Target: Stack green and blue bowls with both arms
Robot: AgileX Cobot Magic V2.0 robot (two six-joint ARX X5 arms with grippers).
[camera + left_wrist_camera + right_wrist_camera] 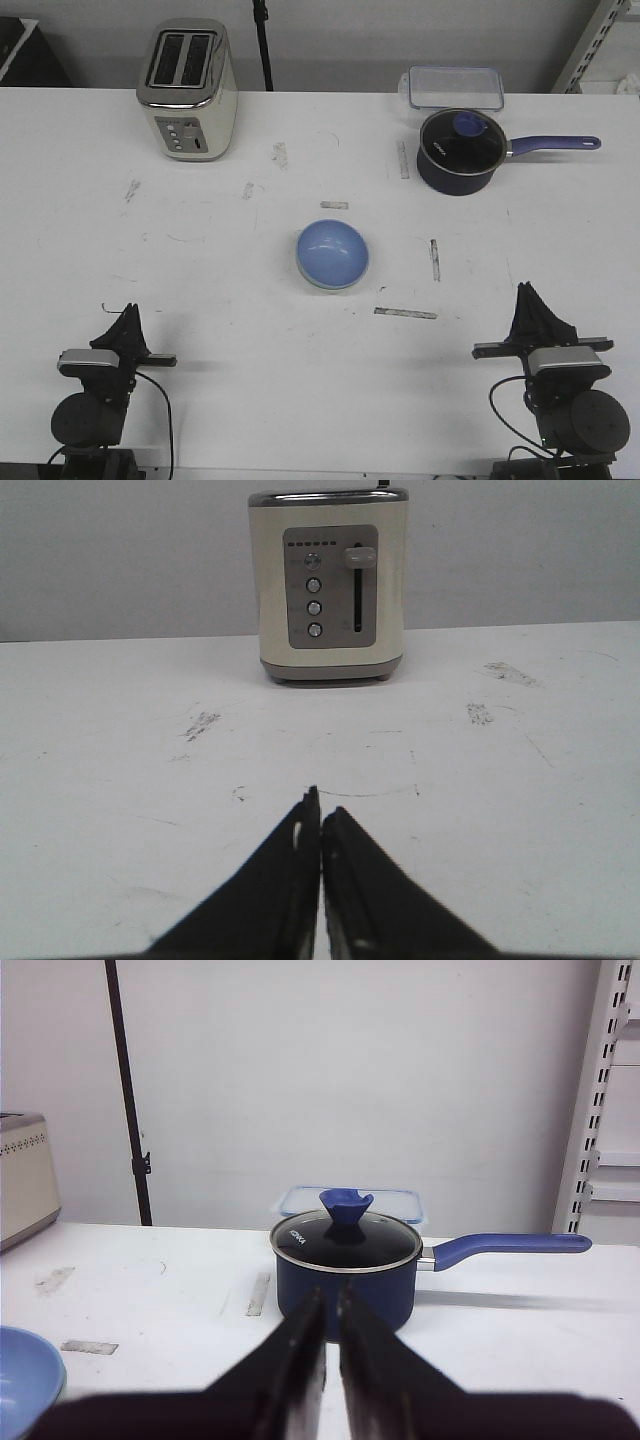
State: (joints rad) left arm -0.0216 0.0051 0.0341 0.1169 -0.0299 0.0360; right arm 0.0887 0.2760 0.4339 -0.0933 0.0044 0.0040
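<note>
The light blue bowl (pixel 333 252) stands in the middle of the table. A thin pale green rim (pixel 316 285) shows under its near edge, so it appears to sit inside the green bowl. The blue bowl also shows at the edge of the right wrist view (pixel 25 1380). My left gripper (pixel 130 314) is shut and empty, low at the near left, far from the bowls; its closed tips show in the left wrist view (pixel 320 806). My right gripper (pixel 525 294) is shut and empty at the near right, its tips close together in the right wrist view (pixel 331 1295).
A cream toaster (pixel 187 90) stands at the back left, straight ahead of the left gripper (pixel 328 585). A dark navy pot with lid and purple handle (pixel 460 150) stands at the back right, also seen in the right wrist view (pixel 347 1265). A clear plastic box (pixel 452 86) lies behind it.
</note>
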